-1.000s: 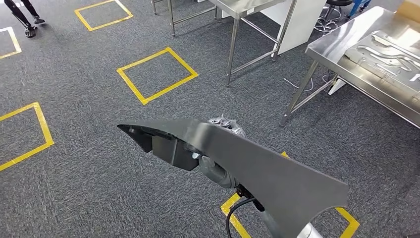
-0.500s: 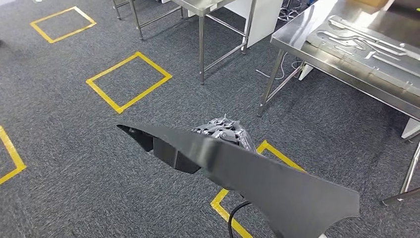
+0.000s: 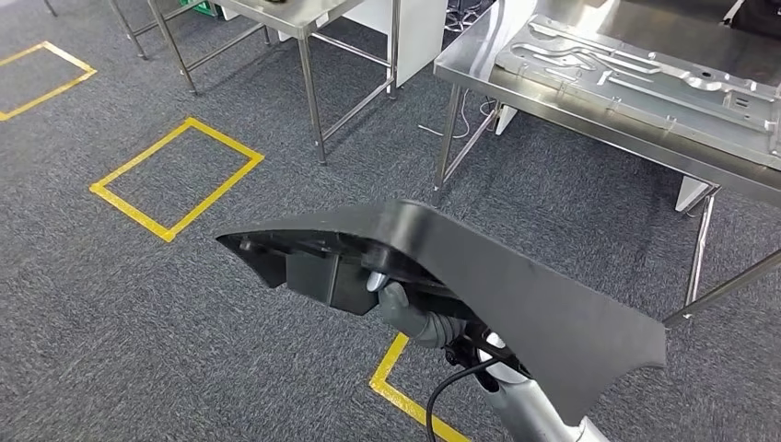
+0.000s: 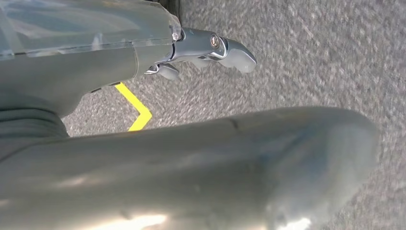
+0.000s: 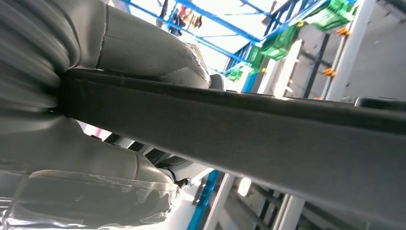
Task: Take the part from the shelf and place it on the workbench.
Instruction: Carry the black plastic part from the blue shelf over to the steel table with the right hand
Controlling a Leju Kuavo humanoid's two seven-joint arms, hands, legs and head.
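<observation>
A large black moulded part (image 3: 516,295), long and pointed at one end, is carried in front of me over the carpet. My right hand (image 3: 401,304) grips it from underneath near its boxy underside. In the right wrist view the part's dark edge (image 5: 239,124) runs between the thumb and the fingers of that hand (image 5: 119,48). The steel workbench (image 3: 474,66) stands ahead at the upper right, with a grey metal fixture plate (image 3: 645,78) lying on it. My left hand (image 4: 143,158) hangs over the carpet, its fingers (image 4: 230,50) held apart with nothing in them.
A second steel table (image 3: 285,14) stands at the back, left of the workbench, with thin legs reaching the carpet. Yellow tape squares (image 3: 175,175) mark the grey carpet, one (image 3: 396,387) just below the part. The workbench legs (image 3: 447,138) stand ahead.
The whole view has swung: the workbench and tape squares slid left and nearer as I turned. The part has tipped flatter, and my right hand is still under it.
</observation>
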